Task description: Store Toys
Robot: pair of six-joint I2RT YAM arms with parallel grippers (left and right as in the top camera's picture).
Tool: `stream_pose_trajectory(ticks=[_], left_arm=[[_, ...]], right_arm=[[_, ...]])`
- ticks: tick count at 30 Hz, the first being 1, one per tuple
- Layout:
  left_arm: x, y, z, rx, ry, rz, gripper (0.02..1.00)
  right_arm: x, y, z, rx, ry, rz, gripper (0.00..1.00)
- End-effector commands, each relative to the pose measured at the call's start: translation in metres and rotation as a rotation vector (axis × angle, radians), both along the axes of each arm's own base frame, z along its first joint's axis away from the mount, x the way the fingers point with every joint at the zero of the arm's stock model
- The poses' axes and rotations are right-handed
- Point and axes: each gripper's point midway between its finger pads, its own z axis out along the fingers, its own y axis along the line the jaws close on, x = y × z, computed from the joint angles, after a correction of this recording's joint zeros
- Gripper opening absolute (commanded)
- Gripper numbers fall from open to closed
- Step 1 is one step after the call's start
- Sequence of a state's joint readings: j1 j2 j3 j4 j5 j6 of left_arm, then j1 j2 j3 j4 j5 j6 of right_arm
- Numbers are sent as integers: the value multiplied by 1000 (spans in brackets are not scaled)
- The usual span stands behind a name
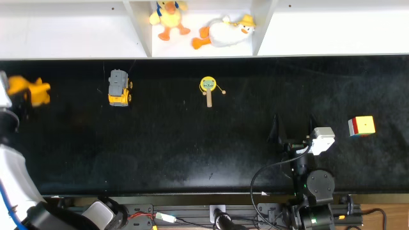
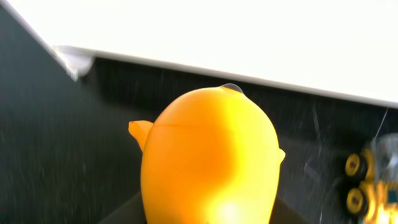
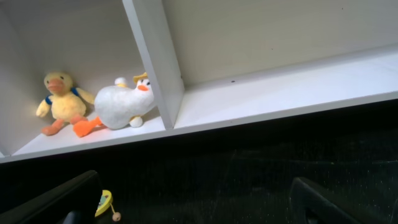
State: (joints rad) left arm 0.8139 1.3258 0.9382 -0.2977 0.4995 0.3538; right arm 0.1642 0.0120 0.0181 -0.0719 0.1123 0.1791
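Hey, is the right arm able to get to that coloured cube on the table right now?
Probably yes. The cube sits alone on the black table on the right arm's own side; nothing lies between it and the right gripper, whose jaws stand open and empty.

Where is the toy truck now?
Top view: the truck stands on the table's left half near the shelf, between the orange toy and the rattle.

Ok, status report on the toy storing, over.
Left end effector shut on yellow toy, short of the shelf. Right end effector open, holding nothing. Truck, rattle, cube on the table. Yellow duck, white duck in middle compartment.
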Motion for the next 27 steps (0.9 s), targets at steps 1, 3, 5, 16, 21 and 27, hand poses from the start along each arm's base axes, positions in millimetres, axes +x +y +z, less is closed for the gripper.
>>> stream_pose_trajectory(ticks=[1,3,5,16,21,27], left_arm=[[28,-7,34,66,-62,21,323],[41,-13,41,98,-95,-7,323],[52,-15,47,113,-126,-24,325],[105,1,45,41,-166,-22,312],[132,-3,51,43,-179,-61,308],[155,-6,50,19,-184,-77,301]], right_arm=[[0,0,-4,-8,0,-2,996],[0,0,-4,-7,0,-3,996],[0,0,-4,-7,0,-3,996],[0,0,-4,-8,0,-3,996],[0,0,-4,-8,0,-2,996],[0,0,-4,-8,0,-2,993]])
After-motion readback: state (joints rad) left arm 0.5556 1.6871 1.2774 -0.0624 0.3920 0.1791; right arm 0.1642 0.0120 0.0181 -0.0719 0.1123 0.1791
